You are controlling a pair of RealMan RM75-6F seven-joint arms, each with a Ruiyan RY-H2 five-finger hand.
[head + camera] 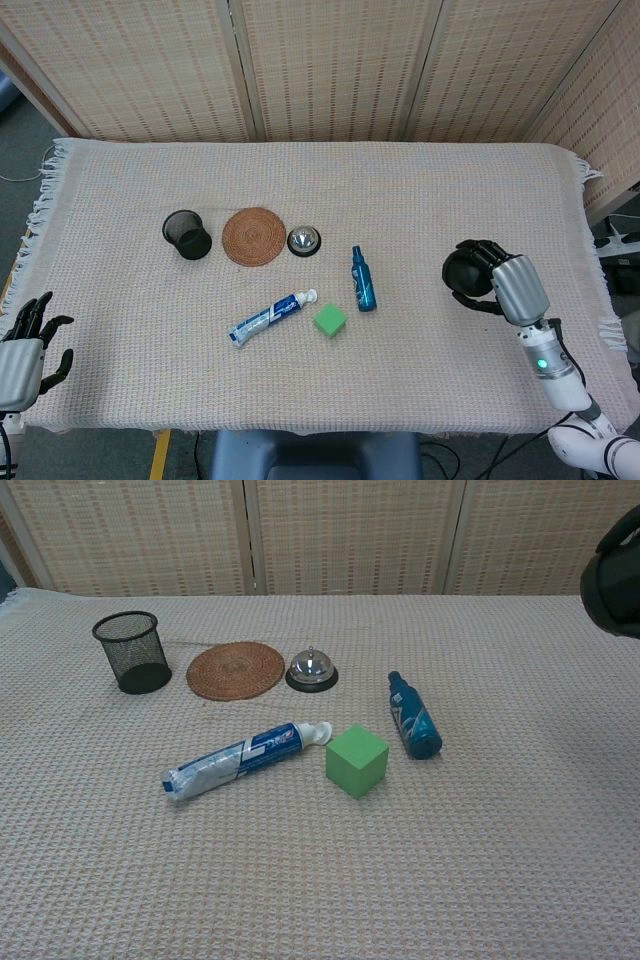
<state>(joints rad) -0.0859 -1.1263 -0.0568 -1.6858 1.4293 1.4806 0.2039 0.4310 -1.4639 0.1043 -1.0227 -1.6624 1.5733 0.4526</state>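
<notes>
While the right hand (490, 282) hovers over the right part of the table cloth (420, 190) in the head view, its dark fingers (470, 270) are curled inward around a dark round object, palm side turned toward the table's middle. Nearest thing to it: the blue spray bottle (362, 279), lying on its side, cap pointing away from the robot, apart from the hand. Just left of the bottle's base sits the green cube (329, 320), and beside that the toothpaste tube (271, 316) lies slantwise, its white cap toward the cube but not clearly touching it. Further back, in a row: black mesh pen cup (187, 234), upright; round woven coaster (254, 236); silver call bell (304, 240) just beside the coaster's right edge. The left hand (24, 345) hovers at the near left corner, over the cloth, fingers spread apart, holding nothing.

Chest view: the dark round object in the right hand (612, 572) shows at the upper right border, above the cloth; finger posture cannot be read here. The left hand does not appear. The spray bottle (413, 717) lies flat, right of the green cube (356, 761); the toothpaste tube (243, 759) points its cap at the cube's upper left corner, a small gap between. Pen cup (132, 652), coaster (236, 670) and bell (311, 669) stand behind in a line.
</notes>
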